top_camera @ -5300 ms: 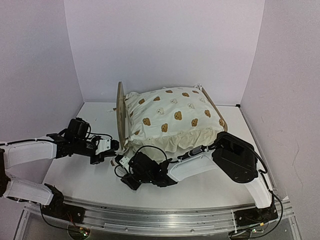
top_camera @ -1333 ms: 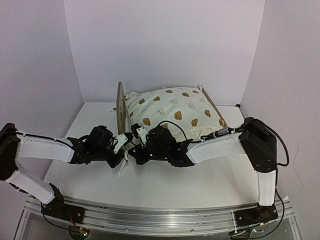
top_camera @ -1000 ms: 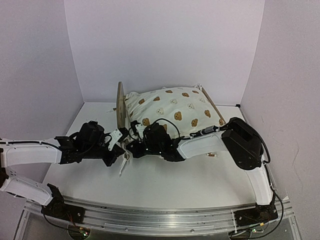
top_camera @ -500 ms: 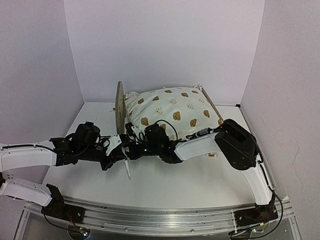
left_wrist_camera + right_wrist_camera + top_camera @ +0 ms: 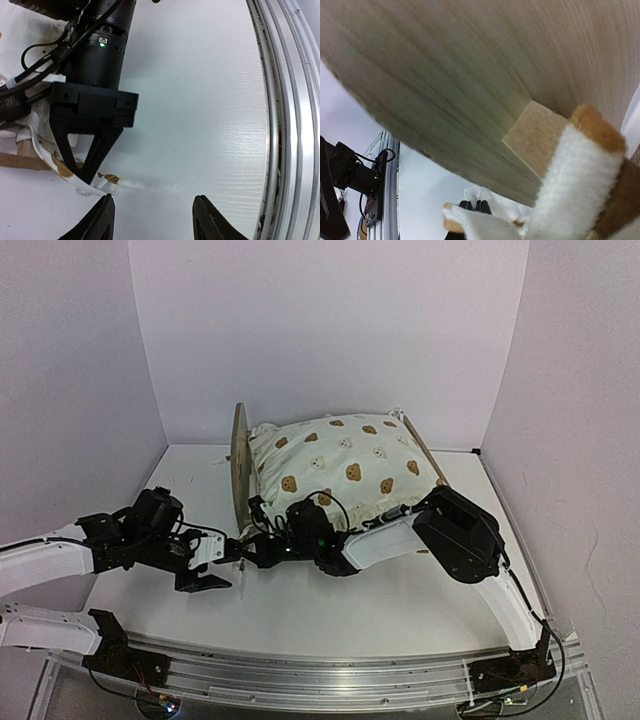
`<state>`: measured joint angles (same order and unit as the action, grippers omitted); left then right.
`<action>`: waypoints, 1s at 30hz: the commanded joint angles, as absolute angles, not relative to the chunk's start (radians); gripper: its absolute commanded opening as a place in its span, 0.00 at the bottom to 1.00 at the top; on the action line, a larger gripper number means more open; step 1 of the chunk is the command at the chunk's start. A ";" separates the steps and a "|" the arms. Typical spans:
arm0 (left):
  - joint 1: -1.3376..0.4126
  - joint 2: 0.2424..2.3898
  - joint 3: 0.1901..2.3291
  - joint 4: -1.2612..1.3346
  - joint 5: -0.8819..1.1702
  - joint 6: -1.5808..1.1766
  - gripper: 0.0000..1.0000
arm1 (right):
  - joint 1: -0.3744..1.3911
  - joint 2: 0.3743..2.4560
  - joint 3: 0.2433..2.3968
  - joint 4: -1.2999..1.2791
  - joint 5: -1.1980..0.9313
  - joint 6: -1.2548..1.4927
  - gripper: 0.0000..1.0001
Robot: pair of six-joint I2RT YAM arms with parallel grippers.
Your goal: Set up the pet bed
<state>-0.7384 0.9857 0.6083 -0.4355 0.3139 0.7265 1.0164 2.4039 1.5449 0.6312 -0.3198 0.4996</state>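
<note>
The pet bed stands at the back of the table, its light-wood end board [image 5: 240, 468] at the left and the cream bear-print duvet [image 5: 345, 465] heaped over the frame. My right gripper [image 5: 244, 552] reaches low to the foot of that end board, shut on a cream tie string [image 5: 106, 183]. In the right wrist view its fingertips [image 5: 477, 205] pinch the cloth just under the wooden board [image 5: 445, 75]. My left gripper [image 5: 213, 566] is open just left of it, over bare table, nothing between its fingers [image 5: 103, 220].
White walls close in the table at the back and both sides. The metal rail [image 5: 300, 675] runs along the near edge, and shows as a curved strip [image 5: 285, 120] in the left wrist view. A brown bear print on the tie string shows beside the right gripper.
My left gripper has opened, let go of the tie string and drawn back to the left. My right gripper has shut on the string and lifted it to the foot of the end board.
</note>
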 commanded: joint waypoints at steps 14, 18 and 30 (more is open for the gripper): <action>-0.356 1.219 0.724 -0.337 0.395 0.869 0.37 | 1.013 2.448 1.622 0.672 -0.318 0.508 0.00; -0.356 1.317 0.811 -0.461 0.637 0.902 0.48 | 1.014 2.448 1.626 0.673 -0.317 0.508 0.00; -0.344 1.454 0.831 -0.343 0.557 0.786 0.24 | 1.014 2.432 1.606 0.681 -0.316 0.497 0.00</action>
<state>-0.3484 1.4374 0.8059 -0.4053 0.5649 0.8068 1.0157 2.4374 1.5951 0.6456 -0.3149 0.5011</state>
